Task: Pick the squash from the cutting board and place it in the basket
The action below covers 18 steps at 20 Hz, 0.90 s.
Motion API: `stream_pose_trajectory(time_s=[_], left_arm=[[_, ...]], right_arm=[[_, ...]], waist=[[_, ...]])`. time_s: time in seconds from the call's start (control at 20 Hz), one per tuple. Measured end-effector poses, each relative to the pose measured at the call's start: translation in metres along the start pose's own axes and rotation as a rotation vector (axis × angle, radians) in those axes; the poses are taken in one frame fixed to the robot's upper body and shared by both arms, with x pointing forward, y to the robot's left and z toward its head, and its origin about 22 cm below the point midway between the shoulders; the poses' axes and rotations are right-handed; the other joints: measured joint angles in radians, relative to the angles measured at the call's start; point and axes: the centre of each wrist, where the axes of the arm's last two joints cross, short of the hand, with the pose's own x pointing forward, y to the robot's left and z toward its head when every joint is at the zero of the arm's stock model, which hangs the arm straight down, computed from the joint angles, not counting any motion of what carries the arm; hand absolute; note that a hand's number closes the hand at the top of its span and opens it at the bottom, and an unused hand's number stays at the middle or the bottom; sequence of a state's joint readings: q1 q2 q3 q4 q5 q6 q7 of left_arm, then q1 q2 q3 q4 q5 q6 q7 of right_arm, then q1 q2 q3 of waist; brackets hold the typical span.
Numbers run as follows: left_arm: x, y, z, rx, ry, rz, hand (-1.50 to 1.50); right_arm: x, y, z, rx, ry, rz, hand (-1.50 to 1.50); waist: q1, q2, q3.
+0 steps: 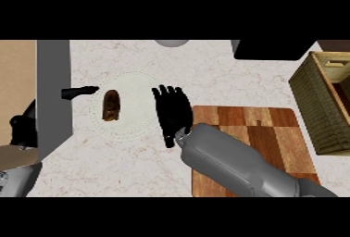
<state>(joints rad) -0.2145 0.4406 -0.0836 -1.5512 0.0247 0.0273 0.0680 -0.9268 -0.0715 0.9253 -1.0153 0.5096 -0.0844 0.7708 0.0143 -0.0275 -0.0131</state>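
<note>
Open, empty right hand [171, 113] beside small brown item [110, 105] on white plate [137, 83]; woven basket [321, 106] unfilled, wooden cutting board [266, 120] partly hidden by the right arm; task not visibly begun.

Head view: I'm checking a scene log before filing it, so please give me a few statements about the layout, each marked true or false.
1. The right hand is open, fingers straight. True.
2. A brown item lies on the white plate. True.
3. The wicker basket stands left of the plate. False: it stands at the far right.
4. The right hand rests on the cutting board. False: it is over the plate's right part, left of the board.
</note>
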Motion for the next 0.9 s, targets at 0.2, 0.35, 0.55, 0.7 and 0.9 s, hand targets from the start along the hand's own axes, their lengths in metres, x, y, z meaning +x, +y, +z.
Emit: stream_pose_trajectory(time_s=[0.2, 0.35, 0.55, 0.7, 0.9], left_arm=[[0.0, -0.002, -0.001, 0.004, -0.004, 0.002, 0.0], [0.001, -0.003, -0.002, 0.005, -0.011, 0.003, 0.0], [0.0, 0.003, -0.003, 0.014, -0.018, 0.002, 0.0], [0.0, 0.004, -0.003, 0.026, -0.02, -0.002, 0.0], [-0.001, 0.002, 0.0, 0.032, -0.018, 0.002, 0.0]], right_arm=[[0.027, -0.024, -0.004, 0.194, 0.089, 0.198, -1.5], [0.04, -0.048, -0.007, 0.309, 0.11, 0.26, -1.5], [0.045, -0.074, -0.014, 0.414, 0.119, 0.278, -1.5], [0.046, -0.086, -0.018, 0.459, 0.131, 0.281, -1.5], [0.044, -0.091, -0.022, 0.513, 0.142, 0.301, -1.5]], waist=[[-0.001, 0.007, 0.003], [-0.002, 0.011, 0.006], [-0.009, 0.015, 0.008], [-0.016, 0.015, 0.01], [-0.02, 0.016, 0.011]])
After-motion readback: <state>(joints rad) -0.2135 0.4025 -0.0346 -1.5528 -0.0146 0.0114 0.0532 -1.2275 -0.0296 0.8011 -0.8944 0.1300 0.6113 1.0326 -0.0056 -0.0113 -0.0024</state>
